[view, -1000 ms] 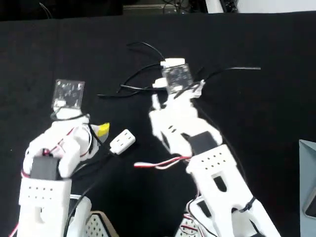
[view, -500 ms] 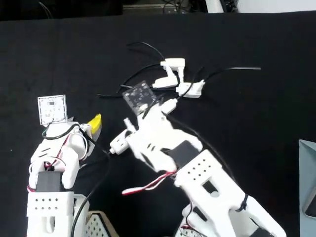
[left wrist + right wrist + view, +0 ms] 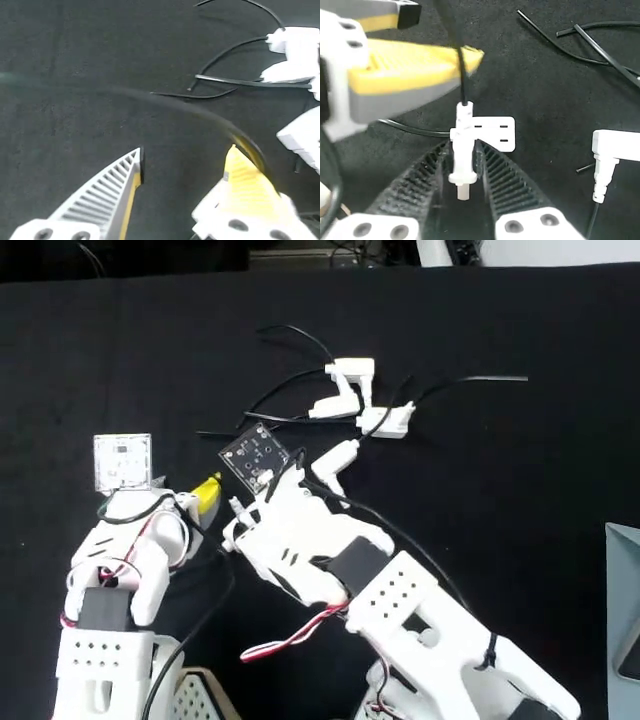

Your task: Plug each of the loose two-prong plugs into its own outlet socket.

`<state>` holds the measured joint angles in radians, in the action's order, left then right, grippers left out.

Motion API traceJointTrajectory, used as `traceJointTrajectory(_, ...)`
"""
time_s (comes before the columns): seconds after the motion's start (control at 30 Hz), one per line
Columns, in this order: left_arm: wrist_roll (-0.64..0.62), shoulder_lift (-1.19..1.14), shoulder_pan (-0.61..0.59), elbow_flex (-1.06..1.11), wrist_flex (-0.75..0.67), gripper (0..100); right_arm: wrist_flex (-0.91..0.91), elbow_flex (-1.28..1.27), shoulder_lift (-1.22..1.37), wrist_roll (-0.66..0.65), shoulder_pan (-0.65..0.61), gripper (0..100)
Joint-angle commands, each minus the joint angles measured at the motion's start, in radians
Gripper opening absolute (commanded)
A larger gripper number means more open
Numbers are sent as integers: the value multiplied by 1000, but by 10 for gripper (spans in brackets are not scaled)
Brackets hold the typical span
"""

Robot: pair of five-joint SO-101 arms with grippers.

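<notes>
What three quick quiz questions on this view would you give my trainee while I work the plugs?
1. True or false: the left hand is open.
2. What does the right hand grip? A) a white plug B) a yellow block C) nothing
3. Fill in: the loose cables are ___ in colour.
Key: 1 true; 2 A; 3 black.

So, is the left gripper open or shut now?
Open. The left gripper has its fingers far apart, with black table showing between them.
</notes>
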<state>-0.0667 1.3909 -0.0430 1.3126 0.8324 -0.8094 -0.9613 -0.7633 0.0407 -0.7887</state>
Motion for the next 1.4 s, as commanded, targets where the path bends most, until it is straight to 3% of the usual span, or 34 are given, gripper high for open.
traceJointTrajectory(0.0, -5, 12, -53, -7, 15, 267, 2, 35, -87, 3, -11, 13)
traceJointTrajectory(0.2, -3, 12, -35, -12, 9, 267, 9, -39, -305, -3, -17, 14)
traceJointTrajectory(0.43, -3, 14, 137, -54, 20, 267, 112, -142, -275, -46, -78, 14)
traceJointTrajectory(0.83, -2, 25, 147, -128, 123, 267, 109, -131, -179, -52, -52, 14)
traceJointTrajectory(1.37, 92, 371, 197, -47, 258, 271, 115, -127, -130, -52, -14, 14)
